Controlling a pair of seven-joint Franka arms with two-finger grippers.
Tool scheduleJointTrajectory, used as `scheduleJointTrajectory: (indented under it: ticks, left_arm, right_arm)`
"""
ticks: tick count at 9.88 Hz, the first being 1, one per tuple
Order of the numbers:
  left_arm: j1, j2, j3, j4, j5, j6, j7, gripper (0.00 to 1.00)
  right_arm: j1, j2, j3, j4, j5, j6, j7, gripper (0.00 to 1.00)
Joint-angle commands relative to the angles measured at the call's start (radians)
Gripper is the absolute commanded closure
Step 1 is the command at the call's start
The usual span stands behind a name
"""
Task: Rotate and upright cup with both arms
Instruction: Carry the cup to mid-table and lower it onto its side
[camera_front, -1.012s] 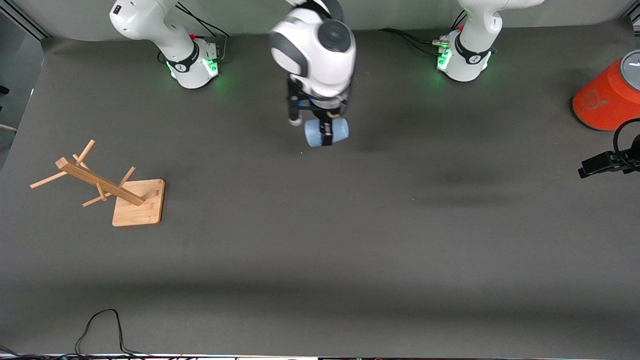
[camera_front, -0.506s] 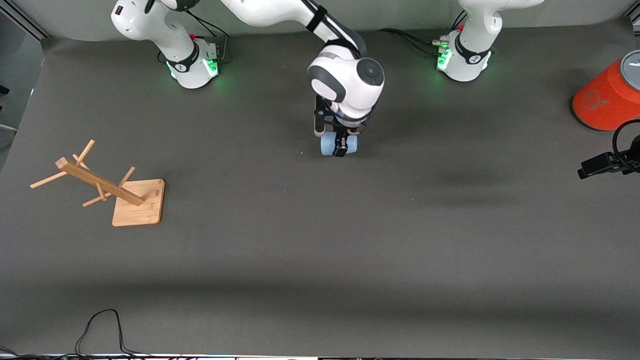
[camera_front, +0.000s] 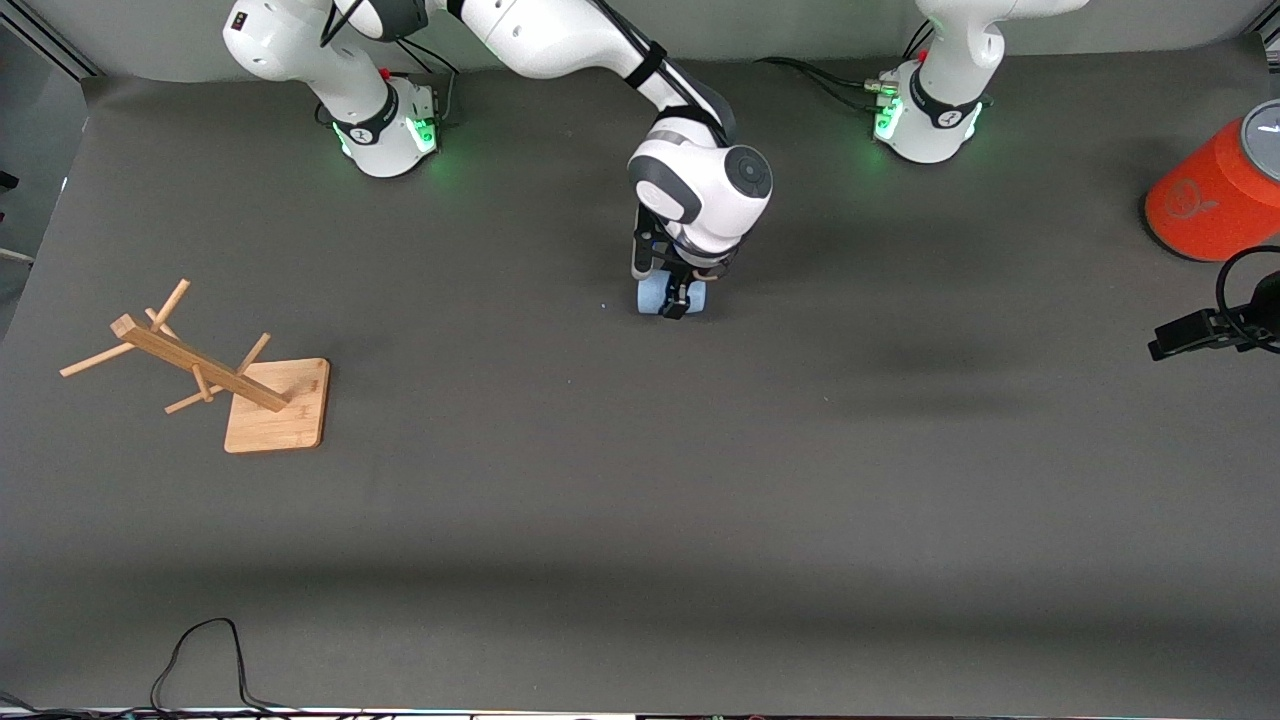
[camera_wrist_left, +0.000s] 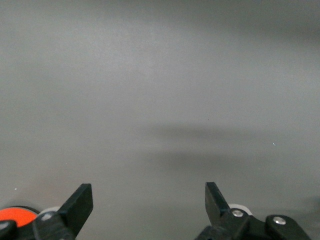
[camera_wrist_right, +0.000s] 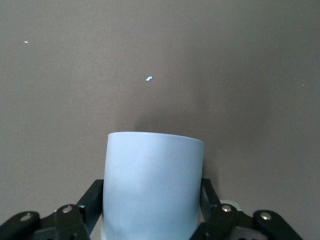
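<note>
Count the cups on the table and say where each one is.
1. The pale blue cup lies on its side mid-table, gripped by the right end effector, between the two arm bases. None other shows.

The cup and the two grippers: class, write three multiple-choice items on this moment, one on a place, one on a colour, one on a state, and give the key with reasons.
1. Where is the wooden rack?
A. toward the right arm's end of the table
B. under the cup
C. beside the orange cylinder

2. What colour is the cup?
A. orange
B. pale blue
C. green

3. How do the grippers stand?
A. both open
B. left shut on the cup, right open
C. right shut on the cup, left open

Key:
1 A: the rack stands at that end, nearer the front camera than the right arm's base.
2 B: the right wrist view shows its pale blue wall.
3 C: the right gripper clamps the cup on both sides; the left gripper has its jaws wide apart with nothing between them.
</note>
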Motion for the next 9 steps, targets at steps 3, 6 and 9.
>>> scheduleJointTrajectory:
  ticks: [3, 6, 9]
  left_arm:
    - [-0.025, 0.004, 0.006, -0.004, 0.011, 0.013, -0.014, 0.0]
    - [-0.022, 0.009, 0.008, -0.006, 0.011, 0.013, -0.013, 0.0]
    - [-0.034, 0.022, 0.006, -0.012, 0.037, 0.011, -0.026, 0.0]
  right_arm:
    - [0.009, 0.019, -0.007, 0.038, -0.006, -0.004, 0.044, 0.0]
    - [-0.001, -0.006, -0.004, 0.068, -0.001, -0.024, 0.026, 0.0]
    - [-0.067, -0.136, 0.072, 0.064, 0.007, -0.169, -0.032, 0.0]
